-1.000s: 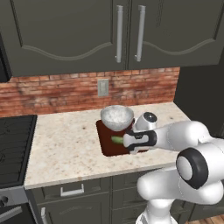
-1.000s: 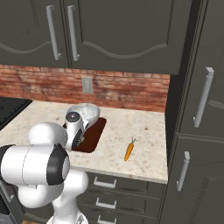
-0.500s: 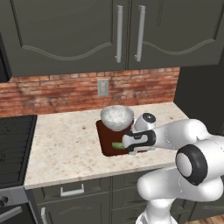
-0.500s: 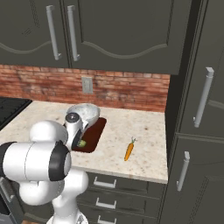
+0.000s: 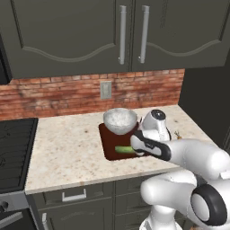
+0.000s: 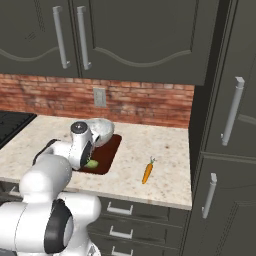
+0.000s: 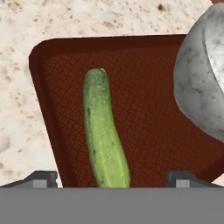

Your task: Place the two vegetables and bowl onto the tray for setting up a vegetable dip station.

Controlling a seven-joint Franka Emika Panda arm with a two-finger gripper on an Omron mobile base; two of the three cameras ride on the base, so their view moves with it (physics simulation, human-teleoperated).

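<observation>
Clearly we had the end effector (image 7: pixel 111 177) wide open, empty, above the cucumber (image 7: pixel 104 131) on the tray (image 7: pixel 144 57); lifting carelessly risked bumping the bowl (image 7: pixel 203 74).

- The tray (image 7: pixel 148 109) is showing a dark reddish-brown with a fine crosshatched texture.
- The cucumber (image 7: pixel 103 131) is showing mottled green, darker toward its rounded tip.
- The bowl (image 7: pixel 203 83) is showing speckled grey-white, veined like stone.
- The carrot (image 6: pixel 147 172) is showing orange with a small greenish top.
- The bench (image 5: pixel 67 148) is showing beige flecked with brown.
- The brick wall (image 5: pixel 58 96) is showing red-brown with pale mortar lines.
- The cabinets (image 5: pixel 67 36) are showing dark grey with silver handles.
</observation>
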